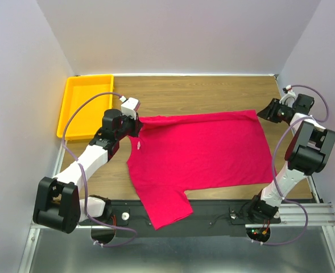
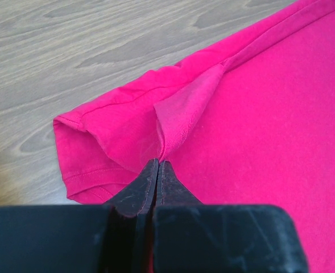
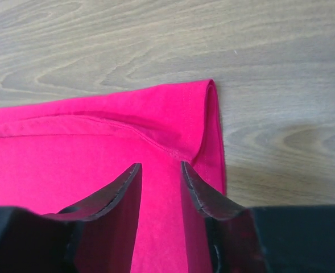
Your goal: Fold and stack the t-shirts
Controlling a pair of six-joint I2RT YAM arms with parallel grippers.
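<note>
The crimson-red t-shirt (image 1: 201,148) lies spread on the wooden table, with a small white label (image 1: 139,146) near its left side. One sleeve (image 1: 167,207) hangs over the near table edge. My left gripper (image 1: 136,128) is at the shirt's far left corner. In the left wrist view it (image 2: 158,164) is shut, pinching a raised fold of the shirt (image 2: 258,125) beside the sleeve hem. My right gripper (image 1: 264,112) is at the far right corner. In the right wrist view it (image 3: 160,166) is open, its jaws standing over the shirt (image 3: 70,148) near the hem corner.
A yellow plastic tray (image 1: 70,116) stands at the far left of the table, just behind the left arm. Bare wood (image 1: 201,94) lies beyond the shirt. White walls close in the left, back and right sides.
</note>
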